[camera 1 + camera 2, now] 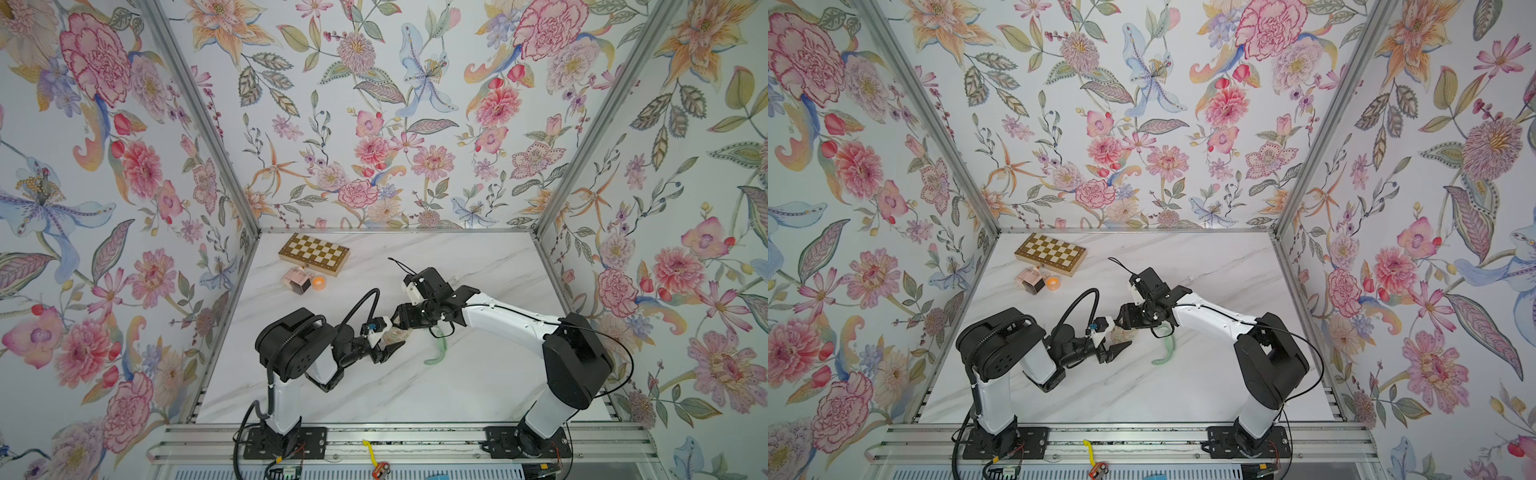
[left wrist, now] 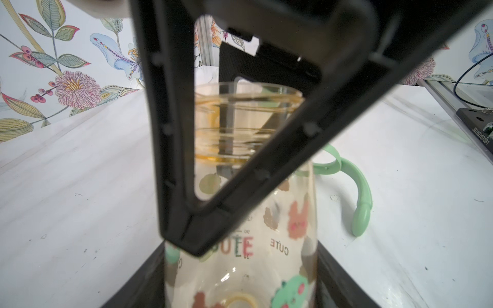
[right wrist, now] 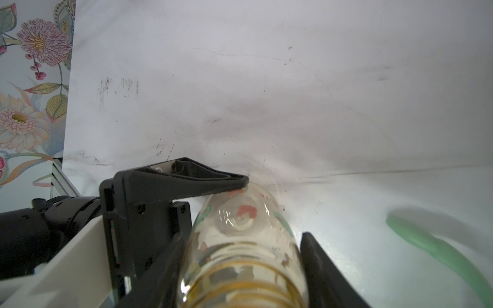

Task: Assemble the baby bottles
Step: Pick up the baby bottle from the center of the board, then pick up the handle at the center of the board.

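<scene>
White marble-patterned tabletop point(image 1: 415, 390): open along the near edge and far right. Far left corner obstructed by a checkered chessboard point(image 1: 314, 252), pink-and-brown cube-shaped bottle point(image 1: 297, 280) and orange round piece point(image 1: 318, 283). Centre blocked where the left arm point(image 1: 299, 345) and right arm point(image 1: 498, 311) meet, pale green curved handle ring point(image 1: 432, 360) just beside.

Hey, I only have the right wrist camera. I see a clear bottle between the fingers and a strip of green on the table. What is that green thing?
Observer: It's a pale green handle ring, lying loose on the table by the open end of the bottle, not fitted on it.
Operator: Any other bottle parts around?
Observer: A small orange ring sits far back on the left arm's side, beside a pink-and-brown cube bottle, near a chessboard.
Operator: Does the left gripper have the bottle?
Observer: Yes. The left wrist view shows the left gripper with both fingers closed on the bottle's lower body.
</scene>
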### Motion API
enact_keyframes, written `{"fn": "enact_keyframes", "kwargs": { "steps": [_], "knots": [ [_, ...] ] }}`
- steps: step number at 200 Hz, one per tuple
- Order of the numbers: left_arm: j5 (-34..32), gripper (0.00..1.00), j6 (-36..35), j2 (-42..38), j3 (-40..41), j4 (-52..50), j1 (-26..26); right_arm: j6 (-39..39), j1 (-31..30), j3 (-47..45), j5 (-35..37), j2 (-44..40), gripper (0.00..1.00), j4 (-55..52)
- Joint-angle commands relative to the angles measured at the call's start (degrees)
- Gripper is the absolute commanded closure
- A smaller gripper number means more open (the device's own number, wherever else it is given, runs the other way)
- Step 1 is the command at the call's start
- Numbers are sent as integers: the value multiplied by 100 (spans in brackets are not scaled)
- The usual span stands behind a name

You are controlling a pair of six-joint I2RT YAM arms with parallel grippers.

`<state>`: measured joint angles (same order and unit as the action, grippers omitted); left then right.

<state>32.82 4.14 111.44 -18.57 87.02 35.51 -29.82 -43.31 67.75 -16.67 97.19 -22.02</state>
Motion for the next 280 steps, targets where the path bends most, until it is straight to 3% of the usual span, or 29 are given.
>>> {"fn": "enact_keyframes", "kwargs": {
  "steps": [1, 30, 67, 80, 97, 126, 140, 155, 173, 200, 222, 244, 257, 280],
  "knots": [
    [72, 30, 91, 97, -68, 1598, -79, -21, -101, -95, -551, -95, 66, -12],
    [49, 19, 87, 106, -59, 1598, -78, -51, -105, -104, -531, -77, 67, -13],
    [73, 14, 131, 174, -94, 1598, -92, -67, -116, -90, -561, -103, 68, -12],
    [60, 19, 131, 183, -103, 1598, -79, -54, -113, -108, -525, -120, 68, -20],
    [12, 35, 96, 202, -99, 1598, -86, -44, -104, -139, -497, -115, 68, -52],
    [58, 50, 140, 179, -121, 1598, -139, 9, -141, -142, -480, -31, 64, -136],
    [66, 56, 141, 178, -112, 1598, -143, 20, -148, -139, -344, -68, 54, -210],
    [84, 63, 140, 185, -113, 1598, -153, -6, -121, -140, -218, -264, 20, -299],
    [80, 68, 126, 178, -101, 1597, -170, -42, 71, -223, 256, -1007, 0, -631],
    [102, 69, 118, 115, -121, 1598, -193, -291, 1431, -701, 126, -2877, 1, -1128],
    [185, 70, 164, 78, -147, 1598, -208, -158, 2337, -1302, -375, -3477, 1, -1432],
    [216, 70, 183, -2, -139, 1598, -210, 50, 2405, -2045, -715, -3348, 0, -990],
    [220, 70, 190, -45, -122, 1592, -204, -250, 2342, -2678, -1336, -3260, 5, 2],
    [190, 71, 196, -87, -86, 1598, -204, -646, 1972, -3196, -1405, -3169, 15, 872]
  ]
}}
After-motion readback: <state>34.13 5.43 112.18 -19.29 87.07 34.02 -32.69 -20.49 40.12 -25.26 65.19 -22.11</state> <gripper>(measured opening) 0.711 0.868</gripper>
